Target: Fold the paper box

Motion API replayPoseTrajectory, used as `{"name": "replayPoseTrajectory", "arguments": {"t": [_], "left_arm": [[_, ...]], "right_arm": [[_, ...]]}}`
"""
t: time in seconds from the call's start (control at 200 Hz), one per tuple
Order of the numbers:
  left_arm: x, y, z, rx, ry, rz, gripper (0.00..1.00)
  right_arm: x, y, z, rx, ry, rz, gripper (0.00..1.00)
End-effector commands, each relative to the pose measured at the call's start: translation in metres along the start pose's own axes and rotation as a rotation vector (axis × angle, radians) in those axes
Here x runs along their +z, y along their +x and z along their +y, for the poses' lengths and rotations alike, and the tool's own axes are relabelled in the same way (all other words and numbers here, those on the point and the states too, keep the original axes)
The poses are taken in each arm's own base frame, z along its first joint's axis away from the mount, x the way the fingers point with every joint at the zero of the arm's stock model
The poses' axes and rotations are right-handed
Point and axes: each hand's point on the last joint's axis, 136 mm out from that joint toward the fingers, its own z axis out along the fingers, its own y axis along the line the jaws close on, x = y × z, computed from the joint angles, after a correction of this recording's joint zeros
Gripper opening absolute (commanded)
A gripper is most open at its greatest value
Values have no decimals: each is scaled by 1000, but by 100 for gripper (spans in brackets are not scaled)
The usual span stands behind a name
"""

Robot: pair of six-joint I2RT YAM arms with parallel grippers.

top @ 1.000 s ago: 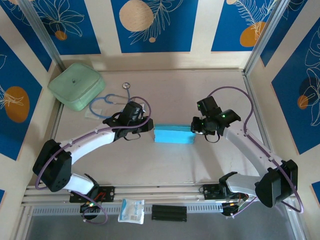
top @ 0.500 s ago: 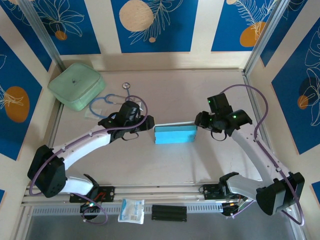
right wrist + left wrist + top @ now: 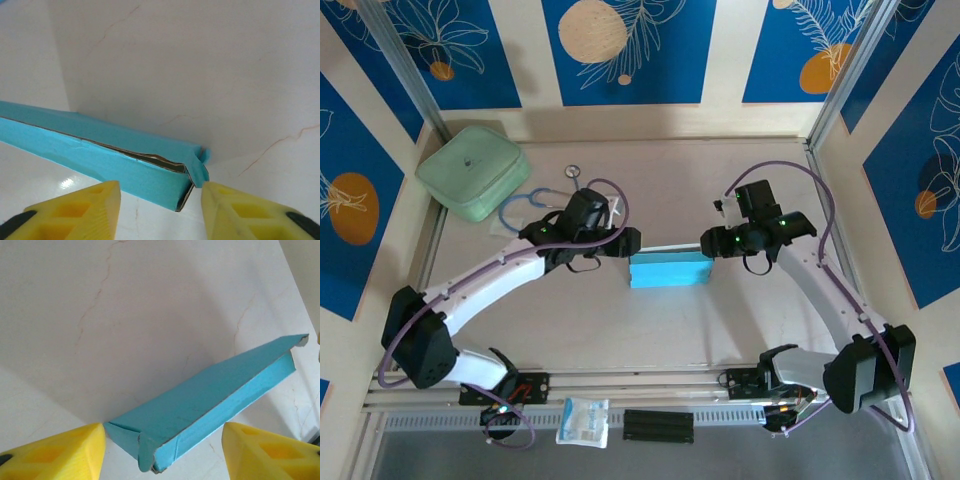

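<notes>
Flanking the paper box (image 3: 669, 269) at mid-table, left gripper (image 3: 631, 243) and right gripper (image 3: 708, 243) both spread wide around its ends; likely risking a crumpled end flap (image 3: 197, 167) or a skidding carton if squeezed unevenly.

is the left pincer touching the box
Cannot tell. Left wrist view: the paper box sits inside the left pincer, its edges seeming to meet both fingers, without a plain gap or contact.
</notes>
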Motion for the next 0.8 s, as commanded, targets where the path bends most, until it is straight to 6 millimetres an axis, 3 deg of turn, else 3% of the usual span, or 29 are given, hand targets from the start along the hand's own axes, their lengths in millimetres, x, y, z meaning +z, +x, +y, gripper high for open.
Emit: {"name": "replayPoseTrajectory", "arguments": {"t": [0.0,0.465,0.685,0.795], "left_arm": [[0,10,6,132,-51,69,64],[18,35,-5,119,39,181,65],[30,38,5,98,5,156,66],[36,37,6,69,11,141,64]], "right_arm": [[10,5,-2,-86,-12,32,40],[21,2,-7,-53,9,58,17],[18,-2,-10,19,37,43,3],[17,-5,-7,76,28,43,1]]}}
